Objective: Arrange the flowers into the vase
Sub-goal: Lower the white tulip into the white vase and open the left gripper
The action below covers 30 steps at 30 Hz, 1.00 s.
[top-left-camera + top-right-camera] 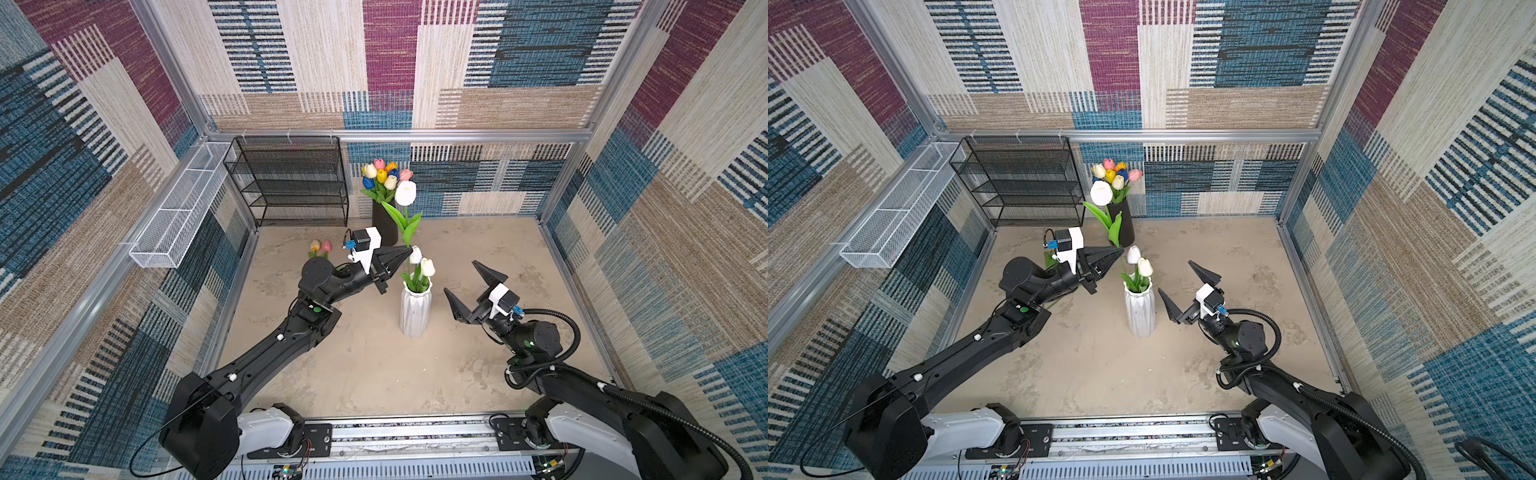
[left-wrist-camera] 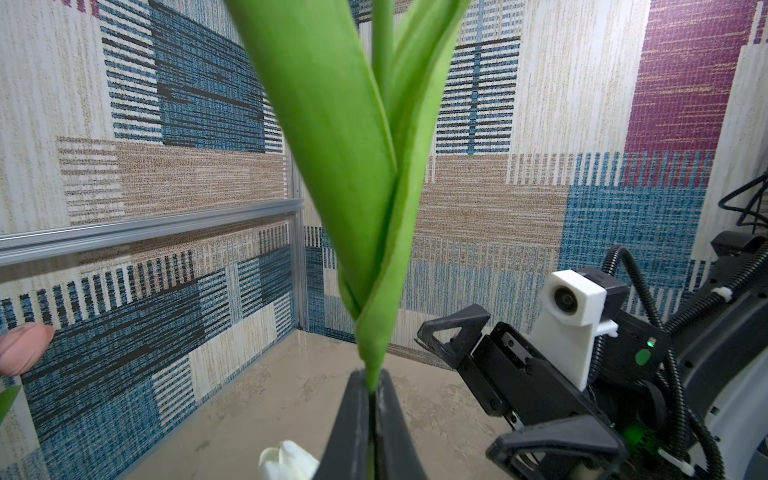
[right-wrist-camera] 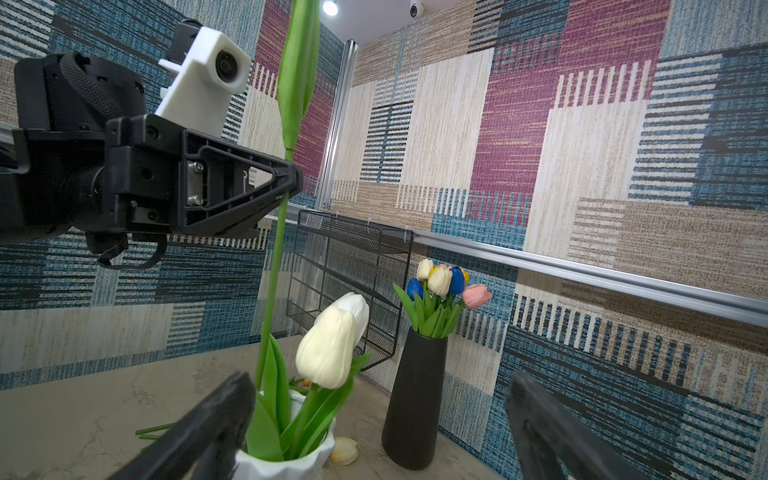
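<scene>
Top views: two tulips [image 1: 422, 262] are stood in the white vase [image 1: 414, 316] amid the tabletop [image 1: 478, 374]; a bunch [image 1: 384, 174] is left in the black vase [image 1: 384, 228] at the far edge, and two loose tulips [image 1: 320, 246] lie near the far-left corner. Left wrist: a stem [image 2: 376, 357] is clamped by the left gripper [image 2: 375, 388]. Right wrist: that stem is seen at the vase mouth; the right gripper [image 3: 376, 386] is spread empty, with room beside.

No legible text, label, brand or number on anything
</scene>
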Available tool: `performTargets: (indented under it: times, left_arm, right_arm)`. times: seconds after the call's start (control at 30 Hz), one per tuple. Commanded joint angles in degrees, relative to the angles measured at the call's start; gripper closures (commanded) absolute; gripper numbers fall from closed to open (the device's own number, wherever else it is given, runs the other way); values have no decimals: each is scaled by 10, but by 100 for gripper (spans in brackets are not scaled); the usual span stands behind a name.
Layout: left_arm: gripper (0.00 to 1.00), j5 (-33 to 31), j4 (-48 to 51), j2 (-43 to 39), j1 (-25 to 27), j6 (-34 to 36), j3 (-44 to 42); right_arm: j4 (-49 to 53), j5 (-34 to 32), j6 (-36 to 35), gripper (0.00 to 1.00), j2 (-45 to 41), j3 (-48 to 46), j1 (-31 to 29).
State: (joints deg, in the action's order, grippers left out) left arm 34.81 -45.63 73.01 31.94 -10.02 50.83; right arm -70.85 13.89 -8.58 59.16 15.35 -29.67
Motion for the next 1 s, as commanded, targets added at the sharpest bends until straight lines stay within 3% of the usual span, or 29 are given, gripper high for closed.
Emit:
performTargets:
  times: [0.0, 0.67, 0.73, 0.97]
  left_arm:
    - [100, 2, -25, 6, 1, 11, 4]
    - [100, -11, 31, 35, 29, 64, -54]
    - [88, -12, 34, 34, 31, 72, -61]
    - [69, -38, 46, 9, 31, 90, -82]
  right_arm:
    - [-14, -6, 4, 3, 2, 1, -1]
    - [-13, -4, 1, 3, 14, 4, -1]
    - [-12, -4, 0, 3, 14, 4, -2]
    - [-11, -4, -1, 3, 17, 5, -1]
